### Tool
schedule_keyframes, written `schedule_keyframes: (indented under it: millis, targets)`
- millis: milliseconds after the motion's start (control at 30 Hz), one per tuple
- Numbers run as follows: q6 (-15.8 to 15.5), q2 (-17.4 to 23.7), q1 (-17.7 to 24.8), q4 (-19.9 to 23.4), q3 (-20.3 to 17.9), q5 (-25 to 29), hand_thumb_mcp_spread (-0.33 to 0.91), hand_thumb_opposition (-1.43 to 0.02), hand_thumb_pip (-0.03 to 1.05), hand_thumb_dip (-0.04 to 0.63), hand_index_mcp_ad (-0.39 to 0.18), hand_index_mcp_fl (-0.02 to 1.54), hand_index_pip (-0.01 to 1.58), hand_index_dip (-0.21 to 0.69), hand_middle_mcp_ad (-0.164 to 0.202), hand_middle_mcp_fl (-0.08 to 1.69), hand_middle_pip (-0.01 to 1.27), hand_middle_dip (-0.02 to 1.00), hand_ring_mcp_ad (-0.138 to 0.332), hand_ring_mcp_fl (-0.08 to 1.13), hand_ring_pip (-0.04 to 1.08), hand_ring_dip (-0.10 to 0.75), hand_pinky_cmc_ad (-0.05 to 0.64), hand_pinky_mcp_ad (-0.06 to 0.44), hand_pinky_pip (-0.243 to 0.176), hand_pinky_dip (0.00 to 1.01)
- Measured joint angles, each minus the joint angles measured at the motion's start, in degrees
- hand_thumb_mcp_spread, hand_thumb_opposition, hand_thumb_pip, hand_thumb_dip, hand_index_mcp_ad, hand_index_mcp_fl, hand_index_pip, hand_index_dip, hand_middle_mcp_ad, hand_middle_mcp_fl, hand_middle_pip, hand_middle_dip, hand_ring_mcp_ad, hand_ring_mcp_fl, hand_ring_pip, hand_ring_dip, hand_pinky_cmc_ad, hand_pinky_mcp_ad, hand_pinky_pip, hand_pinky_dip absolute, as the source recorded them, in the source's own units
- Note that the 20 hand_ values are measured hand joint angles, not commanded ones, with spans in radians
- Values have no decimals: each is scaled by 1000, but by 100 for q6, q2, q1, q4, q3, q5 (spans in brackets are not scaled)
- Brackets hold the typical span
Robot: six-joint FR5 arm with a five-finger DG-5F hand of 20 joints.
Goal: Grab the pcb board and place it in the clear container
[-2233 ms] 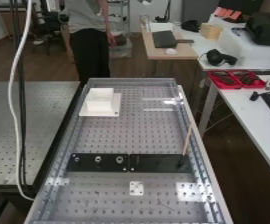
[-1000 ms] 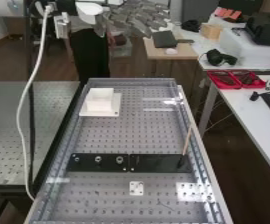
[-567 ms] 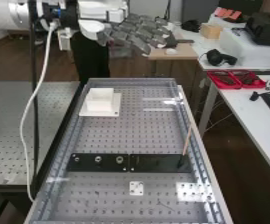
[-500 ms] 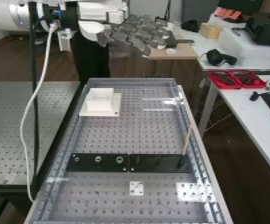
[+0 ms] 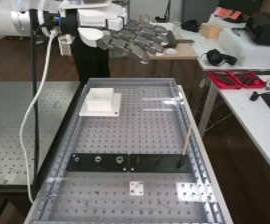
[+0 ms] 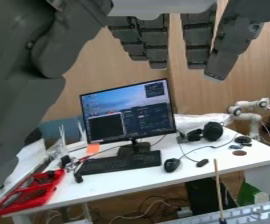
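- Hand [image 5: 122,42] hung high toward bench's far end, fingers loosely apart.
- Pcb board [image 5: 137,188], likely the small white square: flat, nearer than black plates [image 5: 152,162].
- Clear container [image 5: 160,99], seemingly: far end.
- Thin stick [image 5: 187,140]: tilted.

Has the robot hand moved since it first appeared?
Yes, the hand has moved lower in the high view, nearer the far edge of the bench.

perforated grey bench [image 5: 135,136], white base [image 5: 116,106] bearing a white block [image 5: 100,99], two black plates [image 5: 157,163], small white plate [image 5: 137,188]
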Motion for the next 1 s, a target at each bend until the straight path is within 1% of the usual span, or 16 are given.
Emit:
schedule_keyframes:
  millis: [767,900,967,1000]
  targets:
    - [174,-48,-16,264,-262,115,168,-867,124,24,169,58,101,-12,187,44,169,30,311,112,103,-51,379,297,-138,536]
    - [225,-74,-42,417,-369,129,171,-855,145,21,169,58,101,-12,187,44,166,30,316,112,103,-51,380,297,-138,536]
    - [243,-85,-51,492,-413,138,201,-848,152,23,171,58,98,-21,187,40,166,26,316,110,103,-51,380,300,-138,546]
    - [259,-97,-59,561,-454,146,202,-848,154,24,168,58,103,-5,187,44,169,30,316,106,103,-51,380,297,-138,552]
